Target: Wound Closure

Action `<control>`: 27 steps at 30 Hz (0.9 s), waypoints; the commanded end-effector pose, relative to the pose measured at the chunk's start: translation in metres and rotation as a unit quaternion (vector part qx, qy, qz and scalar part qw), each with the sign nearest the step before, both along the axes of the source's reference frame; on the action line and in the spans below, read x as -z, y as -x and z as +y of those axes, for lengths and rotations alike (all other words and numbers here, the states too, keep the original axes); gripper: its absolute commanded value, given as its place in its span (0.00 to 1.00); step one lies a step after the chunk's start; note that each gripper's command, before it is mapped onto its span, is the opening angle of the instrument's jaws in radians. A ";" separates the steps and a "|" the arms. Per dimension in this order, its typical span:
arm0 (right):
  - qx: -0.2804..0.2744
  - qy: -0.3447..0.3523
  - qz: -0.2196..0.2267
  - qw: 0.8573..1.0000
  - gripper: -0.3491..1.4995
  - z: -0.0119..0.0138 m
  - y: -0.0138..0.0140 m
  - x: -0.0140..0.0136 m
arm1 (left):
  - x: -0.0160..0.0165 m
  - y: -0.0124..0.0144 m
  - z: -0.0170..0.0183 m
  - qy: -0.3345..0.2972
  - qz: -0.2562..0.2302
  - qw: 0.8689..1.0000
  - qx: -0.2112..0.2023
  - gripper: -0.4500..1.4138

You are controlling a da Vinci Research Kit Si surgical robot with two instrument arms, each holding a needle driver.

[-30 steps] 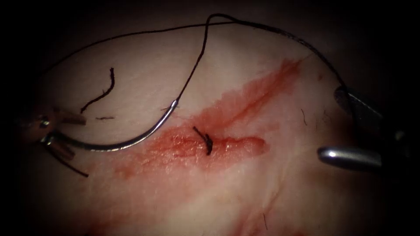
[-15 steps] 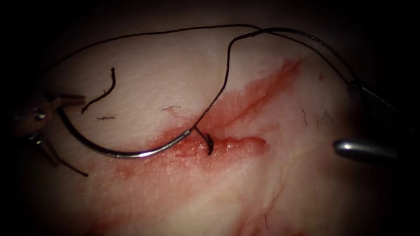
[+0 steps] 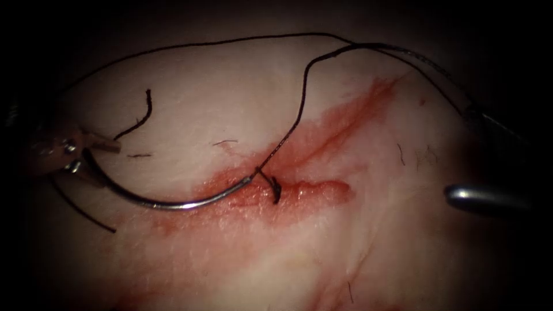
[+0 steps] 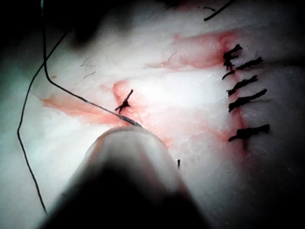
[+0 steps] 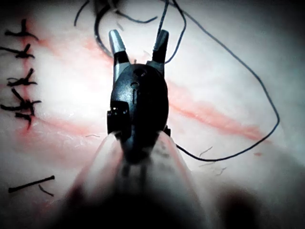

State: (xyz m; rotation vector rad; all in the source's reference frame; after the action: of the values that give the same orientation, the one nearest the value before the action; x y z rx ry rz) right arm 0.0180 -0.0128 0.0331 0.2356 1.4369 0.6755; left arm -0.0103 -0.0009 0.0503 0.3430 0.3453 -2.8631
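One needle (image 3: 167,203) between left gripper's open jaws

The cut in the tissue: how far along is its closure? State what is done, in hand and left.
Done: one knotted stitch crosses the cut. In hand: the left tool has its jaws open around the needle near its tip, lying on the tissue left of the stitch, not in it. The right tool is open, empty. Left: the cut's remainder is unstitched.

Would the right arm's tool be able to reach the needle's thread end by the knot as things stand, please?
Probably yes: the right tool, jaws open and empty, sits right of the cut; bare tissue lies between it and the needle, whose other end lies between the left tool's open jaws.
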 end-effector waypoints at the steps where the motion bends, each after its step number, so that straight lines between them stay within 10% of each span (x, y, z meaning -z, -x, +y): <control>1: 0.000 0.001 0.001 1.000 0.94 0.0002 -0.0009 -0.0002 | -0.0007 0.0004 -0.0001 -0.003 -0.002 1.000 0.000 0.43; 11: 0.000 0.000 0.002 1.000 0.95 0.0002 -0.0009 0.0001 | -0.0022 -0.0005 -0.0010 -0.022 -0.004 1.000 -0.012 0.49; 16: 0.000 0.001 0.003 1.000 0.95 0.0002 -0.0009 0.0001 | -0.0023 -0.0004 -0.0010 -0.021 -0.004 1.000 -0.011 0.00; 27: -0.002 -0.007 0.012 1.000 0.95 0.0023 0.0002 0.0016 | -0.0010 0.0006 -0.0017 -0.024 0.076 0.995 0.066 0.00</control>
State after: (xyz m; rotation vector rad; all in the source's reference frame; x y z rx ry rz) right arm 0.0168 -0.0110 0.0313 0.2515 1.4546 0.6895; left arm -0.0104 -0.0026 0.0505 0.1494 0.4392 -3.0542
